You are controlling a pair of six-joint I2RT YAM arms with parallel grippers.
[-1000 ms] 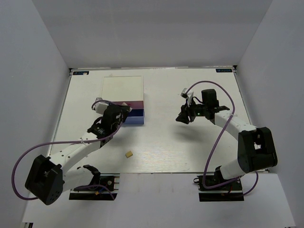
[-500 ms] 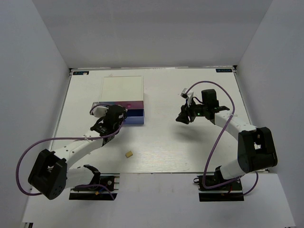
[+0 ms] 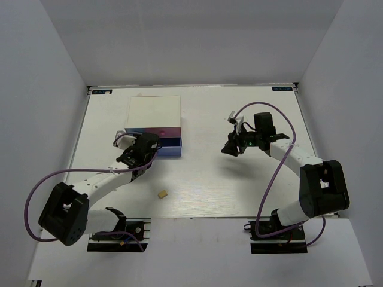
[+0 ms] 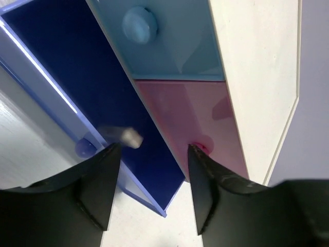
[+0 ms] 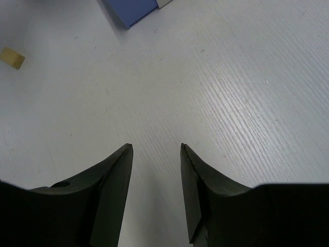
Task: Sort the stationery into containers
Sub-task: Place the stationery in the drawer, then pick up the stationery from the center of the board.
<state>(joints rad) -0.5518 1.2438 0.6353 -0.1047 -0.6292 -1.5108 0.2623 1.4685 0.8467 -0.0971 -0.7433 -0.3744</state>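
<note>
The white-topped drawer box (image 3: pixel 154 110) stands at the back left, with a pink front (image 3: pixel 163 131) and a pulled-out blue drawer (image 3: pixel 170 147). In the left wrist view the blue drawer (image 4: pixel 97 98) is open, with a small blurred pale block (image 4: pixel 127 137) inside it. The pink front (image 4: pixel 200 113) and a light blue front (image 4: pixel 169 36) are beside it. My left gripper (image 3: pixel 149 149) (image 4: pixel 154 152) is open and empty over the drawer. A tan eraser (image 3: pixel 161 194) (image 5: pixel 11 57) lies on the table. My right gripper (image 3: pixel 229 147) (image 5: pixel 155 149) is open and empty above bare table. No highlighters are in view.
White walls close in the table (image 3: pixel 239 179) on three sides. A corner of the blue drawer (image 5: pixel 131 10) shows at the top of the right wrist view. Purple cables loop beside both arms.
My left gripper has shifted a little toward the near left at the blue drawer. The right arm has not moved.
</note>
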